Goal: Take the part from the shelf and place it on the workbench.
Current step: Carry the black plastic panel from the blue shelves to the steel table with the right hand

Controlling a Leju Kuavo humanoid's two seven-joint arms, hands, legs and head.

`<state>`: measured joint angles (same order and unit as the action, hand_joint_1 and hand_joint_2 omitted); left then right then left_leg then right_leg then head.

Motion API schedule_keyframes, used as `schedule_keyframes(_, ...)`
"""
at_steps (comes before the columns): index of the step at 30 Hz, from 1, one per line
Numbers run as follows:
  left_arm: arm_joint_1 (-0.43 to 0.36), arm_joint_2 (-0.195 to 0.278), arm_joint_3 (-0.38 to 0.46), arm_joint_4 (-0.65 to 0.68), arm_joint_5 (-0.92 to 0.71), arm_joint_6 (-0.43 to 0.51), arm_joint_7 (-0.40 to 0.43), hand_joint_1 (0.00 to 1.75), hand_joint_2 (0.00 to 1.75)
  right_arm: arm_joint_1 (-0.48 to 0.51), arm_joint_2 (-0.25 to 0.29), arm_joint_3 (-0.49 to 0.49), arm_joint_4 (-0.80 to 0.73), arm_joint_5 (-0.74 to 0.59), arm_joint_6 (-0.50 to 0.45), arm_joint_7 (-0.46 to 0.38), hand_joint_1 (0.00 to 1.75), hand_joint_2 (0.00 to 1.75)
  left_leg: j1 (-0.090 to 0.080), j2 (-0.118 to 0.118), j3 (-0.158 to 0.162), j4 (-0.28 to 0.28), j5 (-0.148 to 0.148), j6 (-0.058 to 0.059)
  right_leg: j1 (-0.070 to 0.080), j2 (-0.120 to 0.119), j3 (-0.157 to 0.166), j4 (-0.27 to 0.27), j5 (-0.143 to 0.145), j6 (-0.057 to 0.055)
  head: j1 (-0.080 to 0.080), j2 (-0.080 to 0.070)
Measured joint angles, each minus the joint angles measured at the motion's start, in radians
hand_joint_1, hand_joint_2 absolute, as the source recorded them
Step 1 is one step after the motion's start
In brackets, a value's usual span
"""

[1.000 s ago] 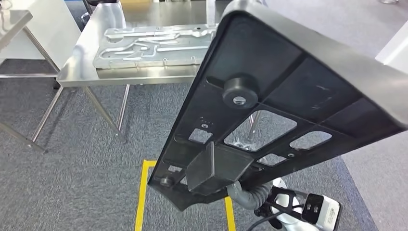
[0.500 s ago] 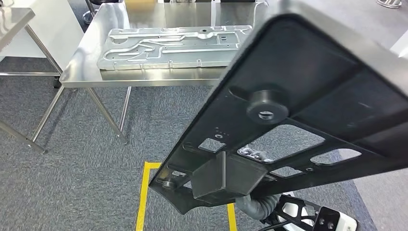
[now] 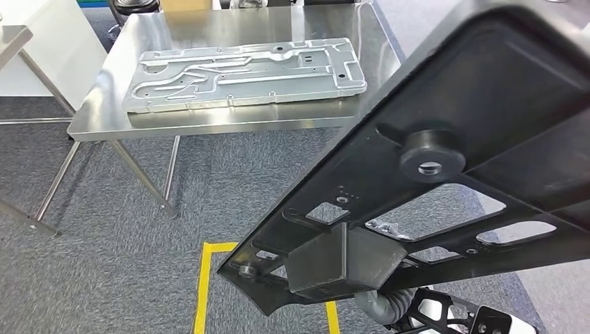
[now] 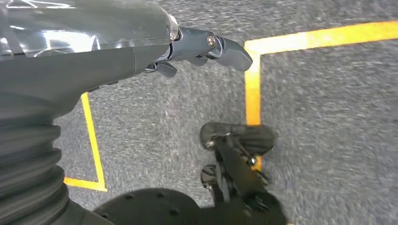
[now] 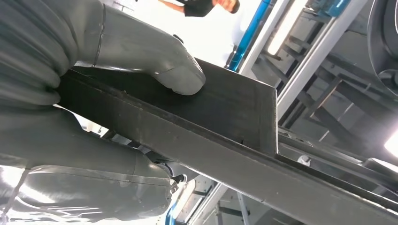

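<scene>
The part [image 3: 487,104] is a large black moulded panel with ribs, cut-outs and a round knob. It hangs tilted across the right of the head view, underside toward me. My right hand [image 5: 141,70] grips a flat black bracket of the part [image 5: 225,108], thumb pressed on its face. In the head view the grey ribbed wrist cover [image 3: 379,303] and black-and-white parts of that arm show under the panel. The steel workbench [image 3: 209,129] stands ahead on the left, apart from the part. My left hand [image 4: 197,47] hangs over the carpet and holds nothing.
A long silver machined plate [image 3: 243,73] covers much of the workbench top. A second steel table [image 3: 14,35] and a white panel stand at the far left. Yellow tape [image 3: 203,285] marks the grey carpet below me. A person [image 5: 202,5] stands behind.
The whole picture has shifted: the workbench now sits lower and fuller in the head view. The black part lies further right in the picture, still held by my right hand.
</scene>
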<state>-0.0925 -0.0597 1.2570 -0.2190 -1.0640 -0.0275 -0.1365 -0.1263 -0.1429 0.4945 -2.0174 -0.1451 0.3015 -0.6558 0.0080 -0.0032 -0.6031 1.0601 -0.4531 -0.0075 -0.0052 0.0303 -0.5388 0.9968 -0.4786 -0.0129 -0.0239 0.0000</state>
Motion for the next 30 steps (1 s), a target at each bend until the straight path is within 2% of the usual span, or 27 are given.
schedule_keyframes(1,-0.001,0.0,0.0,0.0,0.0,0.0,0.0,0.0,1.75,0.0,0.0,-0.001,0.0,0.002,0.0,0.0,1.75,1.75,-0.002,-0.001,0.015,-0.035,0.009,0.005,0.001,0.002,0.001,0.001,-0.003,0.004,0.0,0.0)
schedule_keyframes(4,-0.002,0.0,0.0,0.0,0.002,0.0,0.0,0.0,1.75,0.001,0.0,-0.002,-0.001,0.01,-0.004,0.0,1.75,1.75,-0.003,-0.001,0.022,-0.054,0.007,0.021,0.0,0.004,0.001,0.0,-0.009,0.021,0.0,0.0)
schedule_keyframes(6,-0.002,0.0,0.0,0.0,0.002,0.0,-0.001,0.0,1.75,0.001,0.0,-0.003,-0.005,0.013,-0.008,0.0,1.75,1.75,0.001,0.0,0.031,-0.063,0.007,0.034,0.0,-0.006,-0.014,0.039,-0.034,0.03,0.0,0.0)
schedule_keyframes(7,-0.002,0.0,0.0,0.0,0.002,0.0,-0.002,0.0,1.75,0.002,0.0,-0.004,-0.007,0.016,-0.009,0.0,1.75,1.75,0.003,0.0,0.035,-0.066,0.006,0.039,-0.001,-0.012,-0.04,0.092,-0.061,0.033,0.0,0.0)
schedule_keyframes(9,-0.001,0.0,0.0,0.0,0.002,0.0,-0.002,0.0,1.75,0.005,0.0,-0.005,-0.009,0.018,-0.012,0.0,1.75,1.75,0.002,0.001,0.04,-0.066,0.0,0.044,-0.002,-0.019,-0.12,0.233,-0.118,0.037,0.0,0.0)
schedule_keyframes(10,-0.001,0.0,0.0,0.0,0.002,0.0,-0.003,0.0,1.75,0.008,0.0,-0.005,-0.009,0.019,-0.013,0.0,1.75,1.75,0.002,0.001,0.042,-0.065,-0.004,0.044,-0.004,-0.02,-0.154,0.285,-0.129,0.039,0.0,0.0)
schedule_keyframes(11,0.0,0.0,0.0,0.0,0.002,0.0,-0.003,0.0,1.75,0.009,0.0,-0.006,-0.009,0.019,-0.013,0.0,1.75,1.75,0.002,0.001,0.047,-0.065,-0.008,0.044,-0.005,-0.021,-0.169,0.299,-0.117,0.04,0.0,0.0)
schedule_keyframes(12,0.0,0.0,0.0,0.0,0.002,0.0,-0.003,0.0,1.75,0.01,0.0,-0.007,-0.009,0.02,-0.013,0.0,1.75,1.75,0.002,0.001,0.053,-0.065,-0.012,0.042,-0.007,-0.023,-0.163,0.271,-0.085,0.04,0.0,0.0)
schedule_keyframes(14,0.001,0.0,0.0,0.0,0.0,-0.002,-0.004,0.0,1.75,0.011,0.0,-0.008,-0.009,0.023,-0.014,0.0,1.75,1.75,0.002,0.0,0.068,-0.065,-0.023,0.037,-0.008,-0.028,-0.107,0.137,-0.001,0.035,0.0,0.0)
schedule_keyframes(15,0.0,0.0,0.0,0.0,-0.001,-0.003,-0.005,0.0,1.75,0.013,0.0,-0.009,-0.01,0.026,-0.015,0.0,1.75,1.75,0.0,-0.001,0.073,-0.063,-0.029,0.032,-0.006,-0.031,-0.08,0.075,0.025,0.032,0.0,0.0)
schedule_keyframes(16,0.0,0.0,0.0,0.0,-0.002,-0.004,-0.006,0.0,1.75,0.016,0.0,-0.01,-0.012,0.029,-0.016,0.0,1.75,1.75,-0.002,-0.001,0.075,-0.062,-0.034,0.026,-0.004,-0.032,-0.064,0.035,0.037,0.028,0.0,0.0)
schedule_keyframes(19,0.0,0.001,-0.001,0.0,-0.006,-0.005,-0.01,0.0,1.75,0.029,0.0,-0.014,-0.023,0.038,-0.017,0.0,1.75,1.75,-0.004,0.001,0.079,-0.063,-0.044,0.009,-0.001,-0.028,-0.055,0.014,0.031,0.013,0.0,0.0)
schedule_keyframes(21,-0.001,0.002,-0.002,0.0,-0.008,-0.007,-0.012,0.0,1.75,0.035,0.0,-0.017,-0.03,0.041,-0.017,0.0,1.75,1.75,-0.001,0.002,0.072,-0.033,-0.067,-0.003,-0.005,-0.027,-0.045,0.007,0.027,0.0,0.0,0.0)
schedule_keyframes(22,-0.002,0.002,-0.004,0.0,-0.009,-0.008,-0.012,0.0,1.75,0.036,0.0,-0.018,-0.033,0.042,-0.017,0.0,1.75,1.75,0.001,0.002,0.052,0.012,-0.09,-0.008,-0.006,-0.027,-0.039,0.004,0.025,-0.006,0.0,0.0)
schedule_keyframes(24,0.0,0.002,-0.006,0.0,-0.01,-0.009,-0.013,0.0,1.75,0.04,0.0,-0.018,-0.036,0.043,-0.017,0.0,1.75,1.75,0.003,0.002,-0.021,0.152,-0.147,-0.015,-0.005,-0.028,-0.032,0.003,0.019,-0.013,0.0,0.0)
schedule_keyframes(25,0.001,0.002,-0.006,0.0,-0.01,-0.009,-0.013,0.0,1.75,0.043,0.0,-0.018,-0.036,0.043,-0.017,0.0,1.75,1.75,0.004,0.002,-0.059,0.214,-0.163,-0.017,-0.004,-0.027,-0.028,0.003,0.015,-0.014,0.0,0.0)
schedule_keyframes(26,0.002,0.002,-0.007,0.0,-0.01,-0.009,-0.013,0.0,1.75,0.046,0.0,-0.018,-0.036,0.044,-0.017,0.0,1.75,1.75,0.004,0.002,-0.084,0.245,-0.161,-0.017,-0.003,-0.025,-0.024,0.004,0.011,-0.014,0.0,0.0)
schedule_keyframes(27,0.002,0.002,-0.008,0.0,-0.011,-0.009,-0.013,0.0,1.75,0.048,0.0,-0.018,-0.036,0.045,-0.017,0.0,1.75,1.75,0.004,0.002,-0.088,0.232,-0.135,-0.016,-0.003,-0.024,-0.018,0.004,0.007,-0.014,0.0,0.0)
schedule_keyframes(28,0.003,0.003,-0.01,0.0,-0.011,-0.009,-0.013,0.0,1.75,0.049,0.0,-0.019,-0.037,0.046,-0.017,0.0,1.75,1.75,0.004,0.002,-0.073,0.182,-0.093,-0.013,-0.002,-0.022,-0.01,0.004,0.001,-0.013,0.0,0.0)
schedule_keyframes(29,0.003,0.003,-0.011,0.0,-0.012,-0.009,-0.013,0.0,1.75,0.05,0.0,-0.019,-0.037,0.047,-0.017,0.0,1.75,1.75,0.003,0.002,-0.044,0.107,-0.046,-0.007,-0.001,-0.021,-0.002,0.004,-0.004,-0.011,0.0,0.0)
schedule_keyframes(30,0.002,0.004,-0.013,0.0,-0.014,-0.009,-0.013,0.0,1.75,0.05,0.0,-0.019,-0.038,0.048,-0.017,0.0,1.75,1.75,0.0,0.002,-0.015,0.036,-0.012,-0.001,0.002,-0.02,0.006,0.004,-0.01,-0.008,0.0,0.0)
